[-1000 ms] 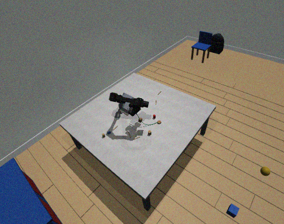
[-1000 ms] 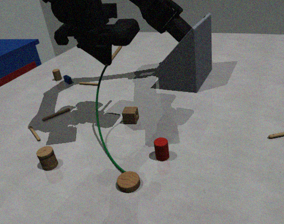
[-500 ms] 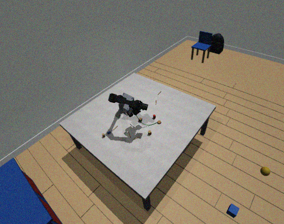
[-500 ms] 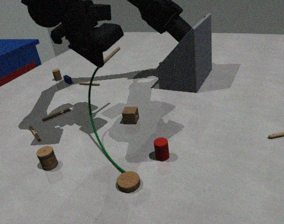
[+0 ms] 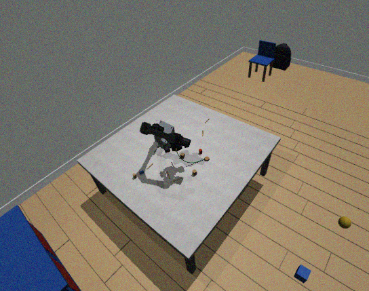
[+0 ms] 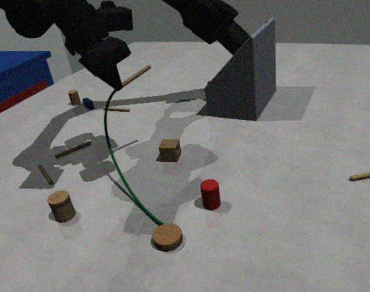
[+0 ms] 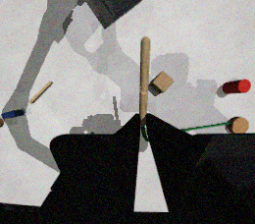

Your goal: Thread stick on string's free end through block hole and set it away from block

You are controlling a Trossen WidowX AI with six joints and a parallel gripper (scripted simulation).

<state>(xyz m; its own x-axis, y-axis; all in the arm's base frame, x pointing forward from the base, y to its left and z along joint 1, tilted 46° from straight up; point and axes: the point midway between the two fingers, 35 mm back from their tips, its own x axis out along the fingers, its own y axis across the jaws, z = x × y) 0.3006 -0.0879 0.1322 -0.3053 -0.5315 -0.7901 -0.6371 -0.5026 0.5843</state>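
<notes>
Gripper [image 6: 117, 85] grips stick [image 7: 144, 74]; block [image 7: 162, 82] visible in exterior and wrist views.

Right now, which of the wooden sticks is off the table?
The stick clamped in the fingers, with the green string hanging from its gripped end. The other sticks all lie flat on the table.

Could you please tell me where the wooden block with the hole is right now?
In the exterior view the wooden block sits on the table near the middle, right of the green string, beyond the red cylinder.
</notes>
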